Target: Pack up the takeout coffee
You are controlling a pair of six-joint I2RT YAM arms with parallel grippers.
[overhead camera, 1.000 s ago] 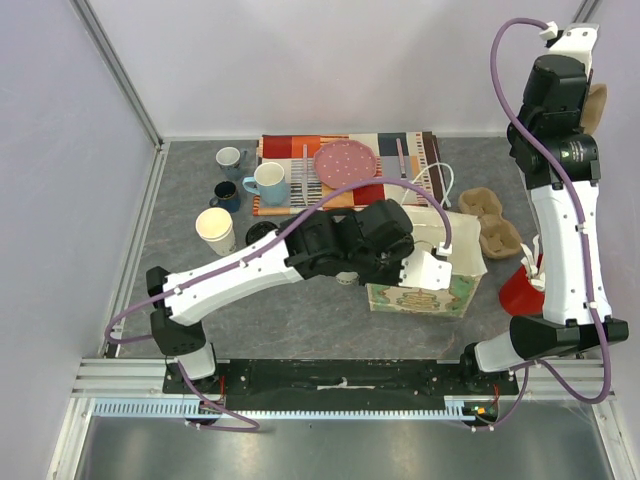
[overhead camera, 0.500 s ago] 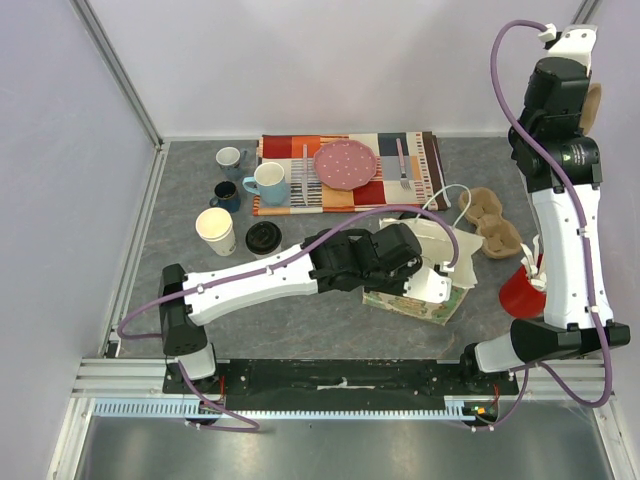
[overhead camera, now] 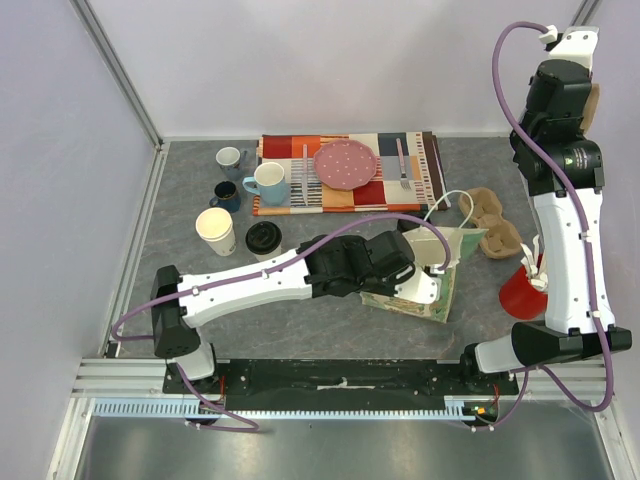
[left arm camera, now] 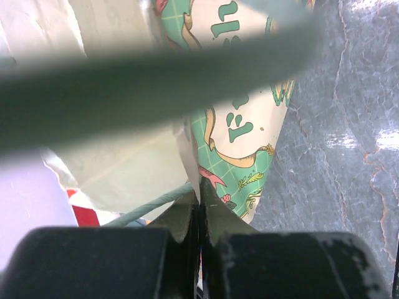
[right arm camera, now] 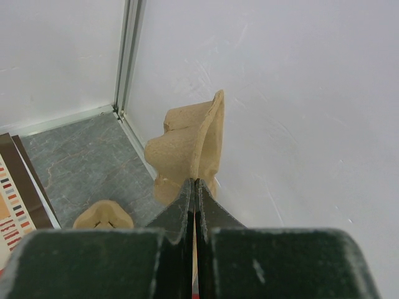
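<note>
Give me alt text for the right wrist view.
The right fingers are shut on the edge of a tan pulp cup carrier, held up close to a white wall. Below lie the grey table, a second carrier piece and a striped cloth's corner.

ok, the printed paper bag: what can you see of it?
The paper bag is green-checked with green lettering and drawings, plain cream inside, with white cord handles. It is roughly upright, its open top facing up. The left gripper is shut on its edge.
</note>
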